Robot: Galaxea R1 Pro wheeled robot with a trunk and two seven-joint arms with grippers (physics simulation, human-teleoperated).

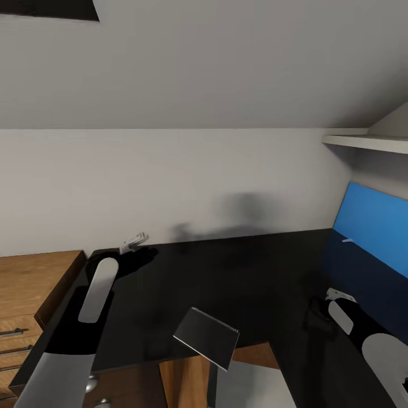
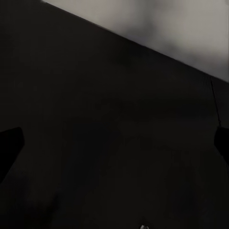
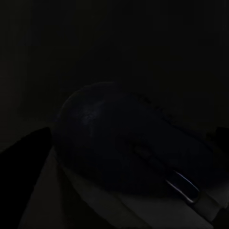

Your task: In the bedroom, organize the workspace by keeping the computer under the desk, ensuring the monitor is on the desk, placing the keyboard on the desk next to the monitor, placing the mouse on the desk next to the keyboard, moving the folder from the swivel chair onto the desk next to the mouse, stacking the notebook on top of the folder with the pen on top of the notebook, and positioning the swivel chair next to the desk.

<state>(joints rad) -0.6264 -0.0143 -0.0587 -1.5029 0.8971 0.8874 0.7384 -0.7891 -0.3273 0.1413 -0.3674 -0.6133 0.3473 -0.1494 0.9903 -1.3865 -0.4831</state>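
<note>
Right claw (image 1: 317, 317) grips our dark mouse (image 3: 124, 143) over the black tabletop (image 1: 226, 272); left claw's (image 1: 133, 242) state we cannot tell; most arranging appears undone

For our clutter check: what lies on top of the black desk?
A flat grey slab at its front edge and a small white stick by the blue panel; both arms cover parts of the desk.

Both arms reach forward, low and spread wide.
The left arm (image 1: 97, 290) stretches ahead, its gripper (image 1: 134, 242) at the far end; the right arm (image 1: 378, 350) angles inward, its gripper (image 1: 323, 309) dark and hard to read.
</note>
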